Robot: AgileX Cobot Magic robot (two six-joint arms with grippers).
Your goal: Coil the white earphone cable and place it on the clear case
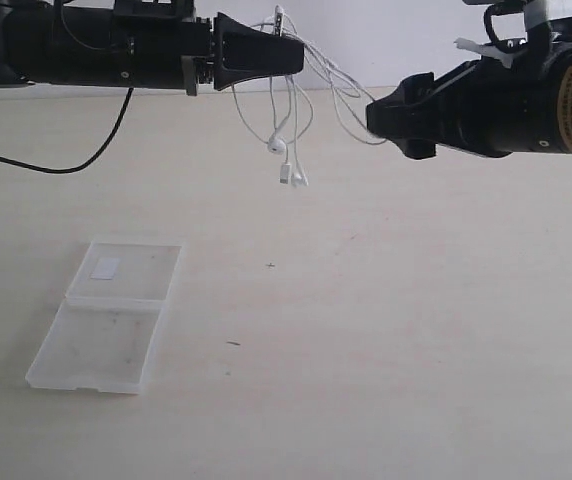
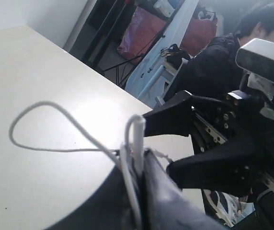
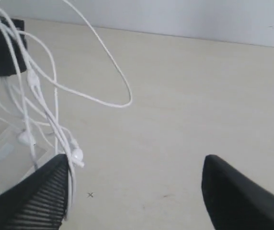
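The white earphone cable (image 1: 278, 146) is up in the air, well above the worktop (image 1: 416, 330), hanging as a loose bundle of loops from the tip of the left gripper (image 1: 296, 55). That gripper's jaws are closed on it. The left wrist view shows several strands pinched together between them, with one free loop springing out to the side. The earbuds and a small plug-like piece dangle at the bottom of the bundle.

The right gripper (image 1: 376, 118) sits just beside the bundle, its jaws spread wide with nothing between them. One loop arcs out toward it. In the right wrist view a few strands and an earbud hang close by one jaw, though I cannot tell whether they touch it.

The clear case (image 1: 106, 340) lies opened flat on the worktop, well apart from both arms, with nothing on it.

The cable looks very light, thin and limp, yet springy enough that loops pop out of a coil — a single pinch carries it easily, but the bundle will probably spread once let go. The best hold is likely across the gathered strands where they bunch together. A lone strand or an earbud would let the rest trail and unwind. The case looks like light, smooth plastic, so it may slide if nudged. The coil should be lowered close onto it before release, not dropped.
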